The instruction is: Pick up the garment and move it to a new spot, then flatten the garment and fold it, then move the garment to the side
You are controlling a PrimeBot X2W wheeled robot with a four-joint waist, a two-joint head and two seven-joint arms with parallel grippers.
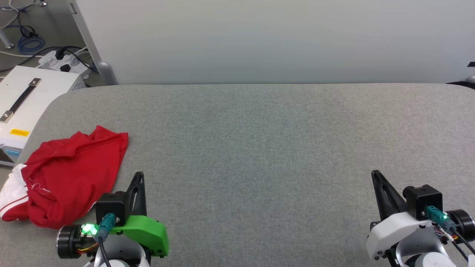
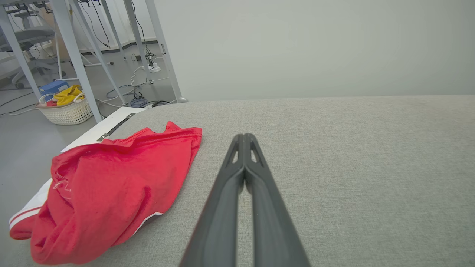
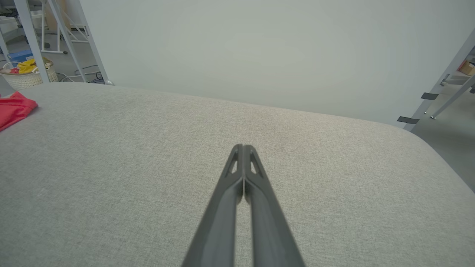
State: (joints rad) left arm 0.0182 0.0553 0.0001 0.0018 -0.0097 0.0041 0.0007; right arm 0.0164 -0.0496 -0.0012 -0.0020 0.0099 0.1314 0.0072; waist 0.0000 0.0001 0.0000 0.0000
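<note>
The garment (image 1: 70, 174) is a red shirt with a white, red-striped sleeve, lying crumpled at the left end of the grey table (image 1: 282, 148). From the left wrist it lies to the left of the fingers as a red heap (image 2: 111, 189). Its red corner (image 3: 15, 107) shows at the left edge of the right wrist view. My left gripper (image 1: 139, 174) stands shut and empty just right of the garment, apart from it; its tips (image 2: 244, 136) are pressed together. My right gripper (image 1: 374, 173) is shut and empty at the lower right, with closed tips (image 3: 243, 147) over bare cloth.
A white box with a black handle (image 1: 26, 100) sits off the table's left edge, with cables and a power strip (image 1: 63, 61) on the floor behind. A pale wall panel (image 1: 282, 40) runs along the far edge. A white basket (image 2: 66, 107) stands on the floor.
</note>
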